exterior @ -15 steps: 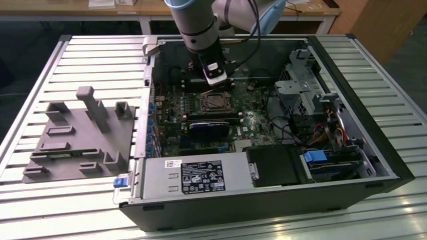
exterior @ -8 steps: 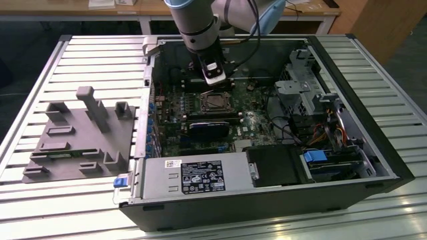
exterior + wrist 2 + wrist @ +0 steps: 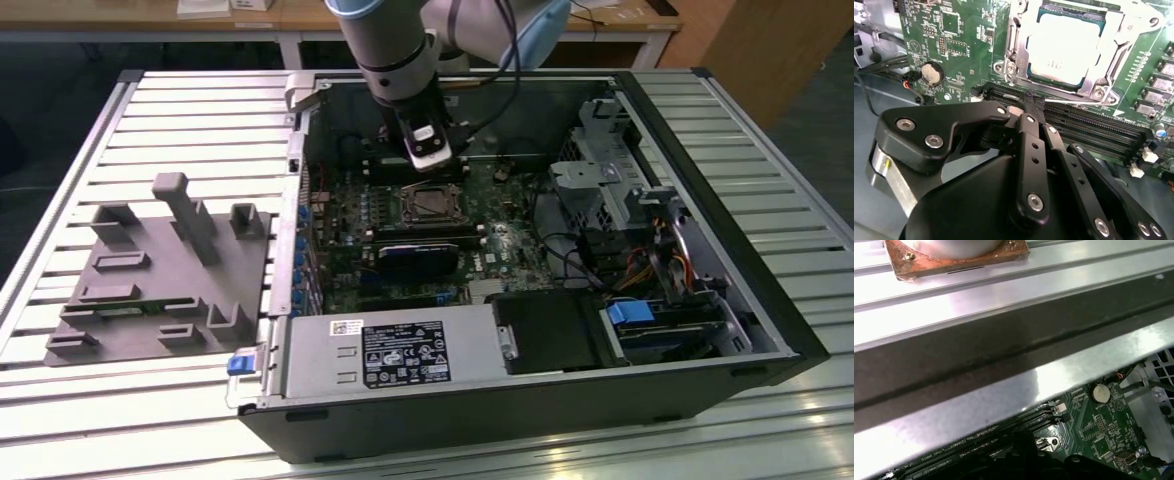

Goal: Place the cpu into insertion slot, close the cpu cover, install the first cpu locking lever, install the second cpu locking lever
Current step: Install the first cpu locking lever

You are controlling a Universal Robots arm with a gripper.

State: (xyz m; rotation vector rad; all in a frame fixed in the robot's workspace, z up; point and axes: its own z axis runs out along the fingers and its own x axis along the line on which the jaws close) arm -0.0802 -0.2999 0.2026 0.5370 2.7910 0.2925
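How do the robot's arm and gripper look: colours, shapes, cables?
The arm is a silver-grey tube with a light blue joint cap; a dark cable hangs beside it. The gripper is black, built of flat jointed links with silver screws, on a silver ring.

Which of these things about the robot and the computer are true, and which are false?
1. The cpu sits in the insertion slot. True.
2. The gripper is holding the cpu. False: the cpu lies in the slot, apart from the gripper.
3. A round coin battery sits on the green circuit board. True.
4. The computer case is closed up. False: its side is open and the board shows inside.
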